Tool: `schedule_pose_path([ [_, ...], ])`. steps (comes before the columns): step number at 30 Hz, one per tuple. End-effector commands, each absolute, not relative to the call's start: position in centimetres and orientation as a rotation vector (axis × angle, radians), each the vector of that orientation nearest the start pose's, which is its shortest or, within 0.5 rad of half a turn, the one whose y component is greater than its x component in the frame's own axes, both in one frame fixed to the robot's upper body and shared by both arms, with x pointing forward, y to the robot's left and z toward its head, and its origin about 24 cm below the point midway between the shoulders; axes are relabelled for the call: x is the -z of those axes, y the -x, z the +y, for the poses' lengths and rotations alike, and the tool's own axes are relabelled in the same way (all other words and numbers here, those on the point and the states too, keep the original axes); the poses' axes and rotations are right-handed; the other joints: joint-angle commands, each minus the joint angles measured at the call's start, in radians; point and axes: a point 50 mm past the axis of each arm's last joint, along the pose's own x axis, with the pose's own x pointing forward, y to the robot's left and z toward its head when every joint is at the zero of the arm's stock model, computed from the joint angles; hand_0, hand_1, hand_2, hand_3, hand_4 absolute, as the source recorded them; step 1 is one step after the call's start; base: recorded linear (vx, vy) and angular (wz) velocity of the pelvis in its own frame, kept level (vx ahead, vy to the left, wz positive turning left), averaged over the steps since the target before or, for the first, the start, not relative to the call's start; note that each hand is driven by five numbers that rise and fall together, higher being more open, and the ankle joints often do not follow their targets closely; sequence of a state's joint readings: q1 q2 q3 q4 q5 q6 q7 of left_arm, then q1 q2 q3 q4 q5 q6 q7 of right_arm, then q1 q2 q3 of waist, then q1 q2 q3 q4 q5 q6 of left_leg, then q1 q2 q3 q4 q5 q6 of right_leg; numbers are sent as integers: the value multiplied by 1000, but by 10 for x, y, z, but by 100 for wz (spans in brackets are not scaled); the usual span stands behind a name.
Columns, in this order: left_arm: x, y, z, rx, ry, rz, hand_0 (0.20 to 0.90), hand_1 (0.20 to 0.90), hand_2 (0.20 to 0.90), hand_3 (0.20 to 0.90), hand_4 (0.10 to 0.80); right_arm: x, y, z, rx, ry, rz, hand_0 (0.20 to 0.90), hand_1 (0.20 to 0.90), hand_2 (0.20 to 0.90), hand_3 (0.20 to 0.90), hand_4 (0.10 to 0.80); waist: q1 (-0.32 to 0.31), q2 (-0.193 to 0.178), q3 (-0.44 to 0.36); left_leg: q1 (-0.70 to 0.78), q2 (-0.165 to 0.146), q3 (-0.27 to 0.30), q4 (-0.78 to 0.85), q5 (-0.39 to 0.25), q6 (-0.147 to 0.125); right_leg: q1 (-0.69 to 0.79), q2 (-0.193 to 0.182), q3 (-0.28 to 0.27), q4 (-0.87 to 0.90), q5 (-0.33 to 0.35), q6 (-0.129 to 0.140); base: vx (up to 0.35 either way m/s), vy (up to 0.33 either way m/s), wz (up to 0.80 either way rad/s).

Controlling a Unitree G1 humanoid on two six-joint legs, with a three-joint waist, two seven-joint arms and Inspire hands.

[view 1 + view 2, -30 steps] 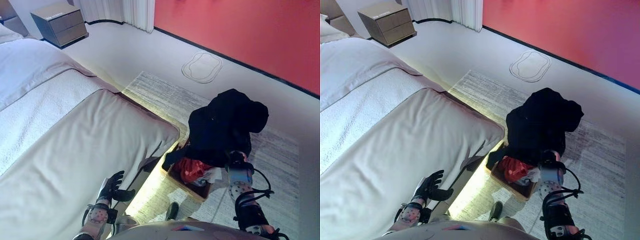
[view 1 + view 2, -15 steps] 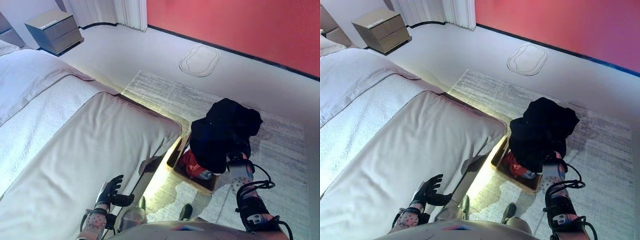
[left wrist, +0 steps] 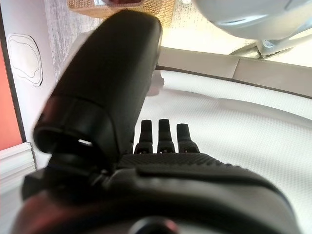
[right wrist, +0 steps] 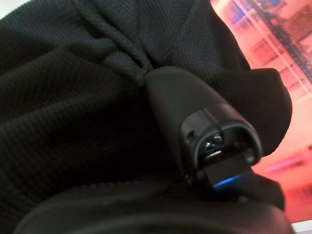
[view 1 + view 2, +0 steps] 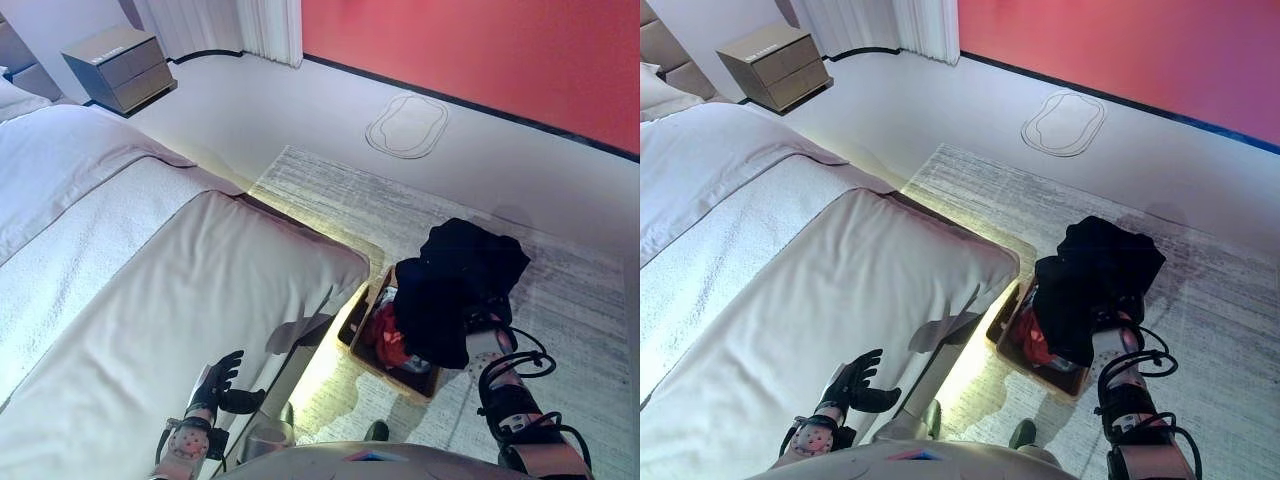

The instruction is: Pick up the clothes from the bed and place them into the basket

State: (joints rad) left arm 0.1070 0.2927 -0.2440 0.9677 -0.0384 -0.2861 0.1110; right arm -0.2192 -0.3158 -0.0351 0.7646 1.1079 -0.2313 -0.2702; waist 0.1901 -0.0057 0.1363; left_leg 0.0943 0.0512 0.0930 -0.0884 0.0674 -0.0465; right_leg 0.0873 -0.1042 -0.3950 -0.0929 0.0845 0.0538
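A black garment (image 5: 460, 285) hangs bunched over a wicker basket (image 5: 395, 378) that stands on the rug beside the bed. My right hand (image 4: 195, 117) is shut on the garment, its thumb pressed into the gathered cloth (image 4: 97, 87), and the fingers are hidden under it. The garment's lower end reaches into the basket, on top of a red garment (image 5: 385, 335). My left hand (image 5: 220, 380) is open and empty, with straight fingers (image 3: 161, 136) above the bed's near edge.
The bed (image 5: 150, 300) with a pale cover takes up the left side, with the basket close to its corner. A striped grey rug (image 5: 330, 190) lies under the basket. A nightstand (image 5: 118, 65) and a curtain (image 5: 260, 25) stand at the back, by a red wall.
My right arm has lowered the black garment from above the basket down onto it. The camera has shifted a little. My left hand has stayed by the bed's edge.
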Motion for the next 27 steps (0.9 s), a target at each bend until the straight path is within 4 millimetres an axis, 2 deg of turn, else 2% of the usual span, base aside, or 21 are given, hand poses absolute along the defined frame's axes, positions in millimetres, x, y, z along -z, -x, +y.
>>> schedule_pose_path([
  [1, 128, -134, 231, 74, -446, 731, 900, 900, 900, 900, 800, -23, -292, -313, 746, -580, 61, 300, 300, 300, 200, 100, 29, 13, -57, -67, -10, -57, 1, -26, -26, 56, -33, -13, 19, -49, 51, -1, -9, 11],
  [8, 129, -133, 228, 79, -439, 729, 900, 900, 900, 900, 800, -25, -293, -329, 820, -523, 112, 300, 300, 300, 200, 100, 38, 28, -50, -66, -11, -68, 1, -22, -33, 61, -34, -22, 19, -53, 46, 1, 0, 1],
  [14, 129, -132, 226, 91, -435, 731, 900, 900, 900, 900, 800, -25, -291, -336, 846, -524, 113, 300, 300, 300, 200, 100, 42, 36, -44, -68, -15, -79, 1, -20, -36, 64, -38, -33, 21, -55, 43, 6, 9, 4],
  [15, 129, -132, 226, 91, -434, 731, 900, 900, 900, 900, 800, -25, -290, -337, 856, -526, 116, 340, 340, 340, 247, 147, 42, 37, -43, -67, -16, -80, 1, -21, -35, 64, -39, -34, 23, -56, 43, 9, 7, 7],
  [16, 130, -132, 226, 92, -433, 732, 900, 900, 900, 900, 800, -24, -290, -337, 866, -527, 120, 900, 900, 900, 900, 800, 40, 38, -43, -66, -17, -80, 1, -21, -35, 63, -39, -35, 24, -57, 42, 11, 7, 8],
  [27, 130, -131, 224, 92, -422, 728, 900, 900, 900, 900, 800, -17, -287, -333, 835, -533, 137, 900, 900, 900, 900, 800, 32, 46, -37, -59, -19, -80, 1, -27, -35, 60, -43, -30, 30, -61, 40, 2, 1, 1],
])
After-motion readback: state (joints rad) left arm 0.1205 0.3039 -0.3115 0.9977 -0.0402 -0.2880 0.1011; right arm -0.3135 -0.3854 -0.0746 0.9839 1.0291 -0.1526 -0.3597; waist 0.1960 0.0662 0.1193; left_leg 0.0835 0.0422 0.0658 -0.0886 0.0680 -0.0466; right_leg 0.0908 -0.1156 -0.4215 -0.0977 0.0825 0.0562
